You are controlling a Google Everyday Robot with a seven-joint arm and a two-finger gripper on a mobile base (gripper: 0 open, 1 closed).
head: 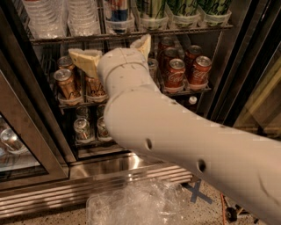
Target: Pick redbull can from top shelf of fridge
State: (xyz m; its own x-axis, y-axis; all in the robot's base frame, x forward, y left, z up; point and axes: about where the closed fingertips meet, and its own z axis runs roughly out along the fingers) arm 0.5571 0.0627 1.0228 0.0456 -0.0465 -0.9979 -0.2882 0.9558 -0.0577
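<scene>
The redbull can, slim and blue-and-silver with a red mark, stands on the top shelf of the fridge; its top is cut off by the upper edge of the view. My gripper is just below and in front of that wire rack, under the can. Its two tan fingers are spread wide apart with nothing between them. My thick white arm covers the middle of the fridge.
Clear water bottles stand left of the can, green cans to its right. Below are red Coca-Cola cans, brown cans and silver-topped cans. A glass door is at left. Crumpled plastic lies on the floor.
</scene>
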